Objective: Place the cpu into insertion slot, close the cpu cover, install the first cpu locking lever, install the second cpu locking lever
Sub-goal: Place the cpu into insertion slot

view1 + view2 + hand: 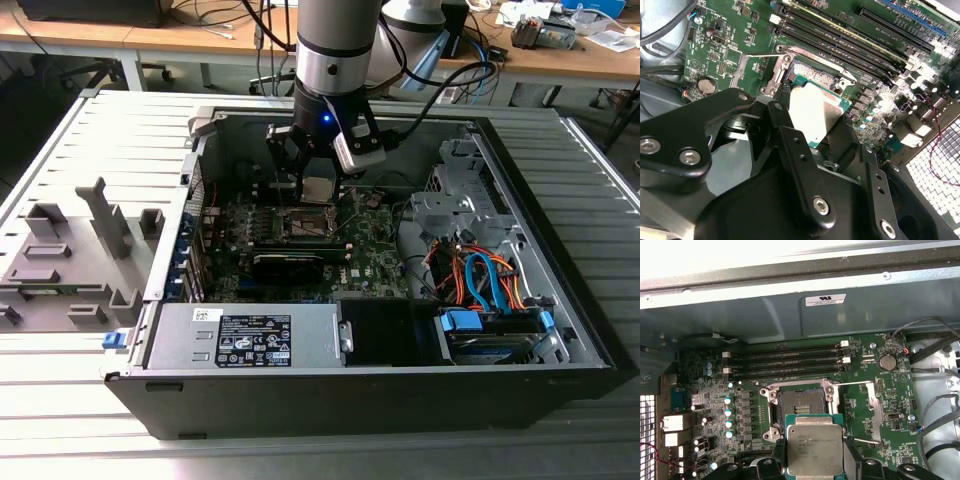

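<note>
Black fingers [781,120] pinch the cpu [814,450] flat by two edges; the insertion slot [798,408] sits open just past them, lower down

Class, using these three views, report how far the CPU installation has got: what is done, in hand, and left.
Done: nothing is seated; the insertion slot is open and empty. In hand: the gripper grips the cpu by its edges, above the board and not in the slot. Left: seating it, plus every closing and locking step.
</note>
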